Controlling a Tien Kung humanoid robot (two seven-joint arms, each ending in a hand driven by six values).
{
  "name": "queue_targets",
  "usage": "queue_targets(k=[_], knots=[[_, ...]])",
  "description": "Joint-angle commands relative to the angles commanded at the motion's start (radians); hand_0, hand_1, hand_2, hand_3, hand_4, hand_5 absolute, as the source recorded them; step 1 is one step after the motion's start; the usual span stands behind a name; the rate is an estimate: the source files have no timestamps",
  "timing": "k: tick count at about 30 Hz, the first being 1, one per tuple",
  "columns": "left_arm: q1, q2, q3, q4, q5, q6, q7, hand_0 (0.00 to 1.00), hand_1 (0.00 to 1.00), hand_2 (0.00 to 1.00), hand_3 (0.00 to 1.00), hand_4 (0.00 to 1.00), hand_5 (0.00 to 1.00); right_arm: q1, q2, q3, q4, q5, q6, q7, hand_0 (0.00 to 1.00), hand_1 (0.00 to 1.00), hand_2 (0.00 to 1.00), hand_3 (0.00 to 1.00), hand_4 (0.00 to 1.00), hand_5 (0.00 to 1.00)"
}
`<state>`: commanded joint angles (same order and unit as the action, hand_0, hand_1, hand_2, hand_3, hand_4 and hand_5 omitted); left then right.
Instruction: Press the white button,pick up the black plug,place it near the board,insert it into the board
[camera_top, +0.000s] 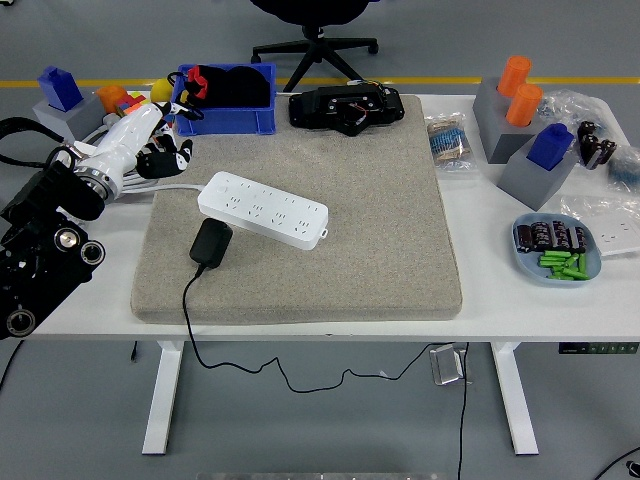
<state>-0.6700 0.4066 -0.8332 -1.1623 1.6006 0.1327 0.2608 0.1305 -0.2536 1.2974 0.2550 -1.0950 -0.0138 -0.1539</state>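
A white power strip (263, 208) lies at a slant on the grey mat (380, 250), left of its middle. The black plug (211, 243) lies on the mat just in front of the strip's left end, its black cable running off the near edge and down under the table. My left hand (160, 152) hovers over the table's left edge, left of the mat and above the strip's white cord. Its fingers are curled loosely and hold nothing. It is apart from both strip and plug. The right arm is out of view but for a bit of its hand at the bottom right corner.
A blue bin (228, 102) with black and red parts and a black device (346, 108) stand behind the mat. Grey blocks with orange and blue pieces (520, 130) and a blue tray (557, 250) of small parts sit at the right. An office chair base shows beyond the table.
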Motion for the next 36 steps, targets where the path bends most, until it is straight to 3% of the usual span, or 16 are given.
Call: queue_targets(k=[5,10,19,28,36], knots=[[-0.05,-0.012,0.078,0.044,-0.039,-0.031,0.023,0.008,0.002,0.074,0.724,0.002,0.002,-0.002,0.001,-0.002,-0.001,0.002,0.0,-0.001,0.766,0.647,0.631,0.616,0.666,0.432],[-0.112,-0.04,0.172,0.108,-0.085,-0.067,0.055,0.005,0.002,0.054,0.72,0.002,0.002,-0.003,0.0,-0.008,-0.003,0.006,0.0,-0.001,0.766,0.647,0.631,0.615,0.666,0.432],[-0.199,-0.091,0.318,0.227,-0.138,-0.081,0.069,0.006,0.002,0.05,0.711,0.002,0.002,-0.002,0.0,-0.019,-0.001,0.012,0.0,-0.001,0.766,0.647,0.631,0.615,0.666,0.432],[-0.248,-0.13,0.403,0.333,-0.181,-0.096,0.082,0.002,0.002,0.049,0.708,0.002,0.002,0.001,-0.003,-0.032,-0.003,0.017,0.0,-0.002,0.766,0.647,0.631,0.615,0.666,0.432],[-0.26,-0.153,0.435,0.396,-0.191,-0.098,0.08,0.002,0.002,0.049,0.7,0.002,0.002,0.001,-0.006,-0.045,-0.002,0.021,0.0,-0.002,0.766,0.646,0.631,0.616,0.666,0.432]])
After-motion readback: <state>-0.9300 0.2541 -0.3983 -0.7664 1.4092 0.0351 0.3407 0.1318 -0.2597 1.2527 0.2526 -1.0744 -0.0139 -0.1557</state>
